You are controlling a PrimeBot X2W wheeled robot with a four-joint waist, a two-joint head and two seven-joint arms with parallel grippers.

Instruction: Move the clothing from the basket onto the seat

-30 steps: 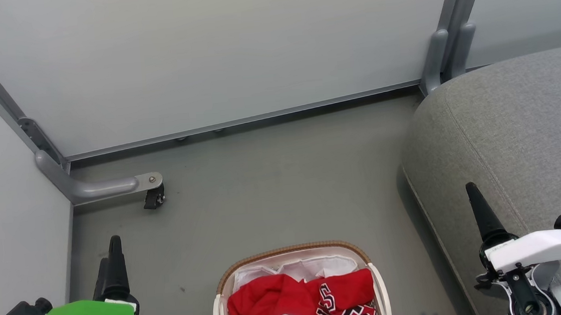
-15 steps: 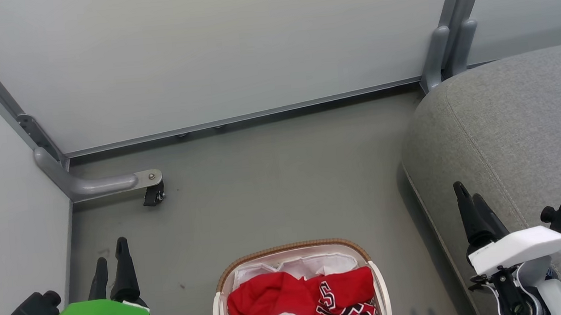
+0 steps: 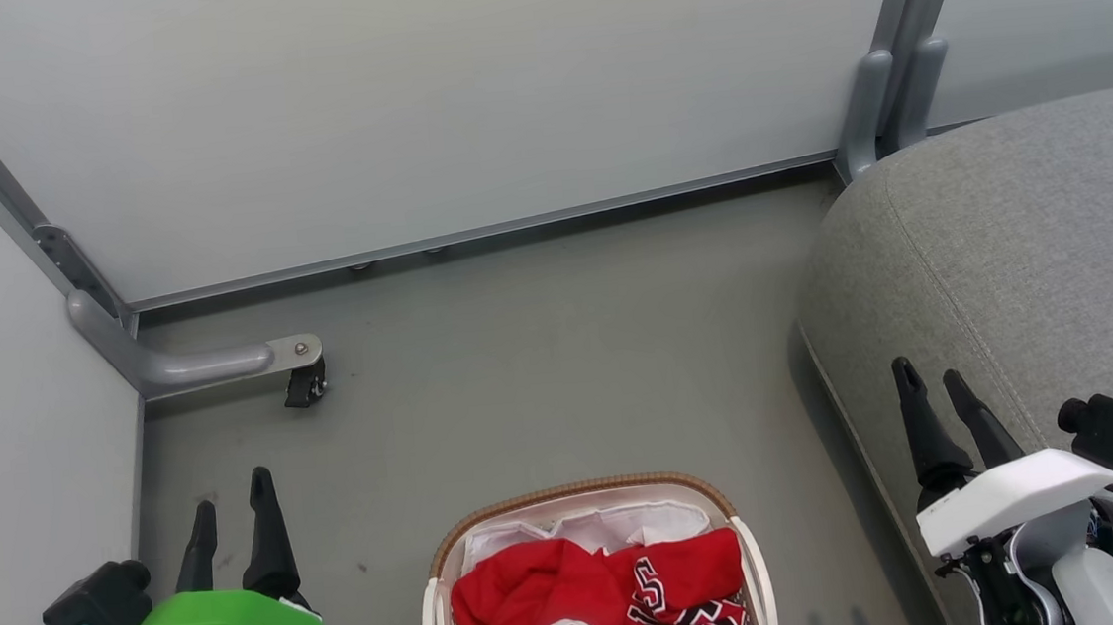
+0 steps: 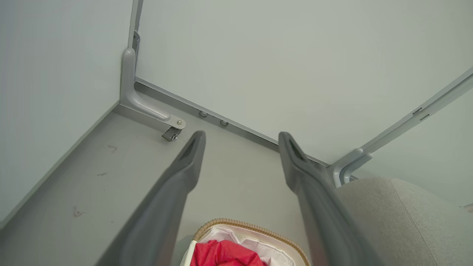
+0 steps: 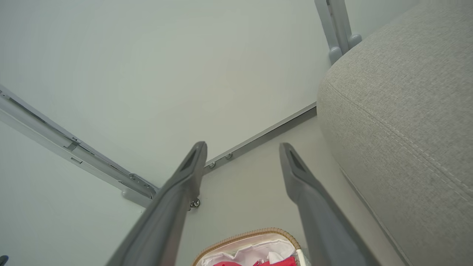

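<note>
Head view, pre-grasp step: left gripper and right gripper, fingers spread, empty; red clothing in basket; next, I judge, I reach down for it.

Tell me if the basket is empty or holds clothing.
Not empty. Red clothing lies bunched inside the basket on its white lining; the visible part of the seat bears none.

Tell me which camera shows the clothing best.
Head view: the clothing lies heaped in the basket, lettering visible. The left wrist view catches a red patch at its bottom edge; the right wrist view, a sliver.
</note>
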